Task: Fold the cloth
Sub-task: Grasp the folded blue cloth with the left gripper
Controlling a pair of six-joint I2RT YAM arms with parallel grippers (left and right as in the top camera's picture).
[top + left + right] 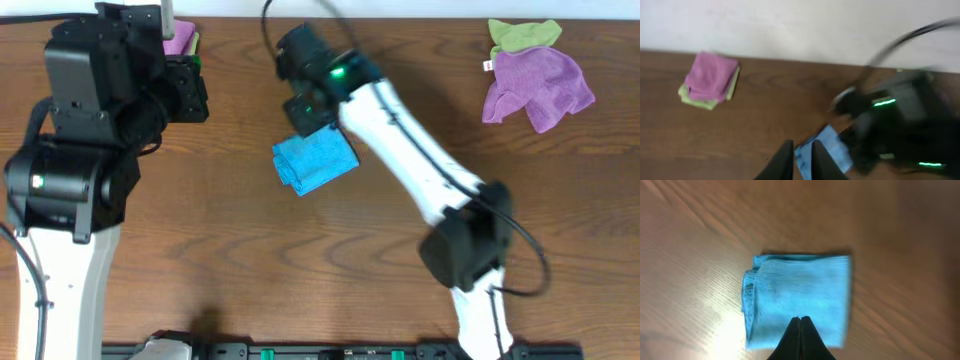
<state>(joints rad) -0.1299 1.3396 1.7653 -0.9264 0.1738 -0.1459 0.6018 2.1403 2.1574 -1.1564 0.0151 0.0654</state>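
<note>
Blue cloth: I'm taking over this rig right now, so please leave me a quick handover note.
Left gripper: fingers nearly shut, empty, apart from the cloth.
Right gripper: fingers shut, holding nothing, over the cloth; contact unclear.
Cloth: mid-table, folded into a compact rectangle.
Done: folding, apparently.
Left: probably only drawing the right arm clear.

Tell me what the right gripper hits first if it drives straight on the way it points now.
The folded blue cloth. In the right wrist view the right gripper, shut, points onto the cloth's near part with nothing between them. How far above it the tips sit is unclear.
</note>
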